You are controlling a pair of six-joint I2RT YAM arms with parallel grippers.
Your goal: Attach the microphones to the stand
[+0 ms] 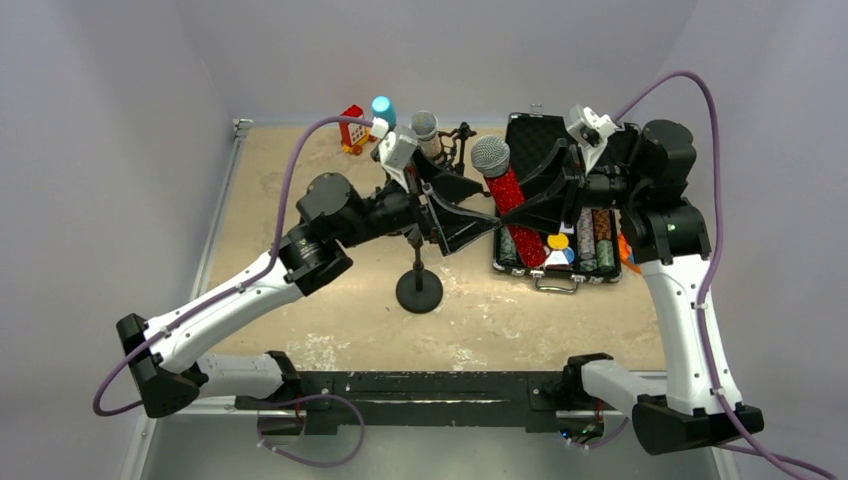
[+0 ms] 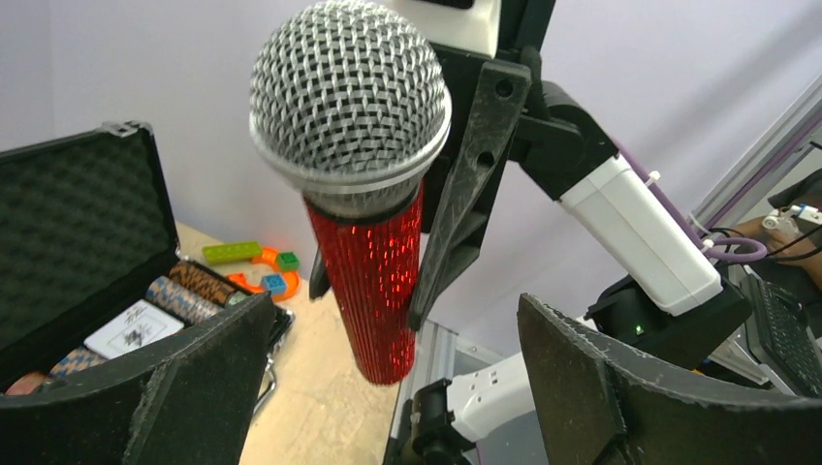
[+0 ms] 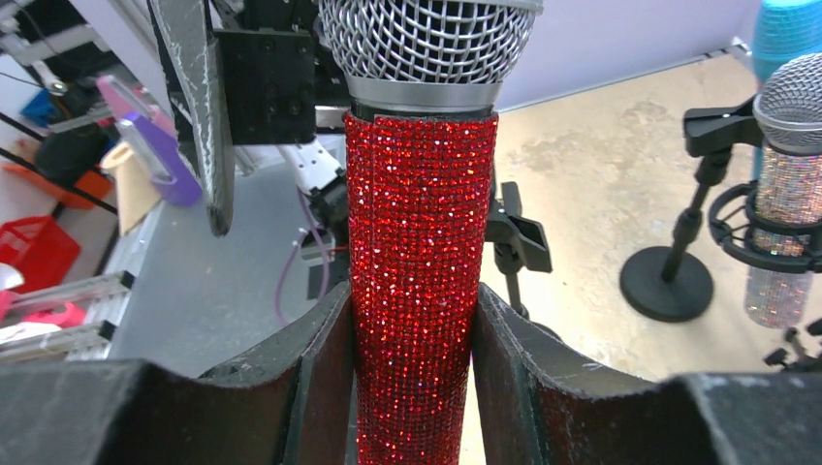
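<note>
Light blue microphone [image 1: 383,107] and silver-glitter microphone [image 1: 425,125], far centre: only the silver one looks seated on the stand [image 1: 419,289].
Your left gripper [image 2: 395,302]: jaws wide apart, holding nothing.
Red-glitter microphone [image 1: 512,200], grey mesh head up, not yet mounted. Your right gripper [image 3: 412,320] clamps its body just right of the stand.

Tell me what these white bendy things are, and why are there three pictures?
They are two robot arms. One picture looks down from above; the other two come from little cameras on each wrist. The right gripper squeezes a sparkly red microphone. The left gripper is open, close beside it. On the table stands a black stand with a silver microphone clipped in, a blue microphone behind it, and an open case of chips.
</note>
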